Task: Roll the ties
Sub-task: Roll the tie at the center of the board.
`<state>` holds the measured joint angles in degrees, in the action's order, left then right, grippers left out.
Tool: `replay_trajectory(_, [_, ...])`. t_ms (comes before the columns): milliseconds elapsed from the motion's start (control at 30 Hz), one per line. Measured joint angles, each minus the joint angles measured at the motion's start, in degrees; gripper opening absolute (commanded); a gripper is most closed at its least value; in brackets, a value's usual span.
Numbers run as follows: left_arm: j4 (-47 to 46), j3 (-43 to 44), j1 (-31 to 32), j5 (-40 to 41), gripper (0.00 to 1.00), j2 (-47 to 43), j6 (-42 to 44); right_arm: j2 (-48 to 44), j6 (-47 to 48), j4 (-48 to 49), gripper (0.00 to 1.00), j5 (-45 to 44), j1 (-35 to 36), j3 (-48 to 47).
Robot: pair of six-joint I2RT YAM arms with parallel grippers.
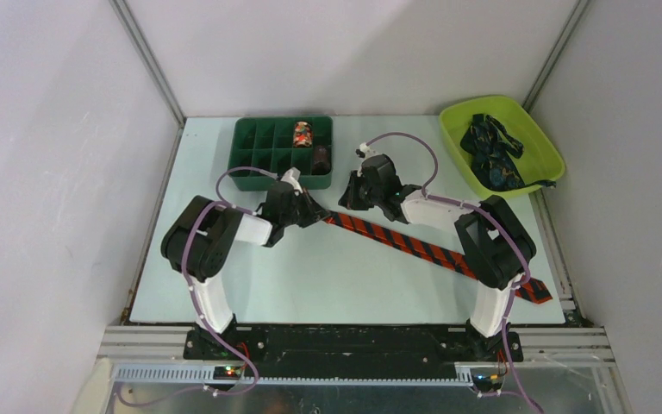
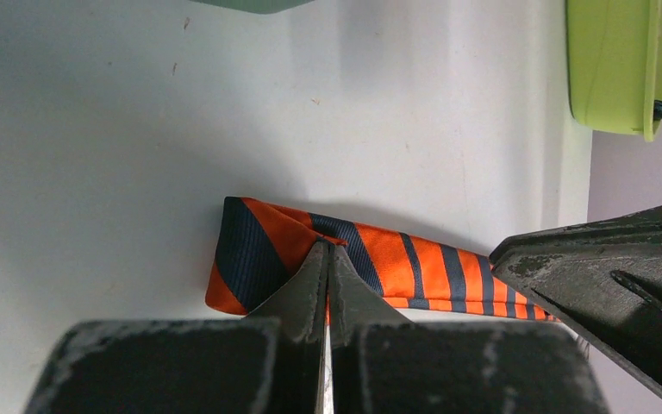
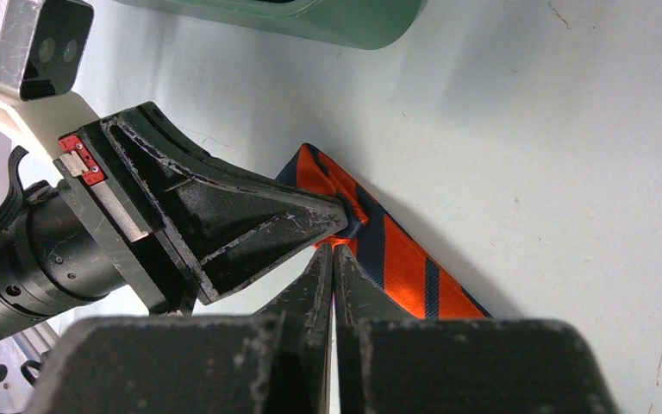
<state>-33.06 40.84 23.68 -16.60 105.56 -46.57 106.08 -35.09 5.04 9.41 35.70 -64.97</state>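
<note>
A red-orange tie (image 1: 414, 244) with dark diagonal stripes lies slanted across the table, its wide end near the right arm's base. Its narrow end is folded over (image 2: 250, 250) between the two grippers. My left gripper (image 2: 328, 247) is shut, pinching the folded fabric at its near edge. My right gripper (image 3: 334, 250) is shut but empty, held up just behind the same end of the tie (image 3: 405, 267), a little apart from the left fingers (image 3: 250, 220). From above, both grippers (image 1: 317, 213) (image 1: 347, 204) are close together in front of the green tray. More dark navy ties (image 1: 491, 151) lie heaped in the lime bin.
A dark green divided tray (image 1: 250, 164) stands at the back, with a rolled tie (image 1: 302, 134) in one compartment and a dark roll (image 1: 321, 158) in another. The lime green bin (image 1: 543, 142) sits at the back right. Grey walls close in on both sides.
</note>
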Motion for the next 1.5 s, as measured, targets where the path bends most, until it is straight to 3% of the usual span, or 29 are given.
replay_trajectory(300, [-1.95,-0.74,0.37,0.9,0.01,-0.04,-0.04,-0.02,0.02,-0.28,0.0,-0.2,0.0,0.0])
replay_trajectory(800, [0.79,-0.74,0.42,1.38,0.17,-4.28,-0.17,0.0,0.15,-0.31,0.0,-0.2,0.0,0.0])
replay_trajectory(1500, [2.84,0.2,0.42,1.31,0.2,-6.95,-0.44,0.0,0.13,-0.37,0.06,0.0,0.0,0.0])
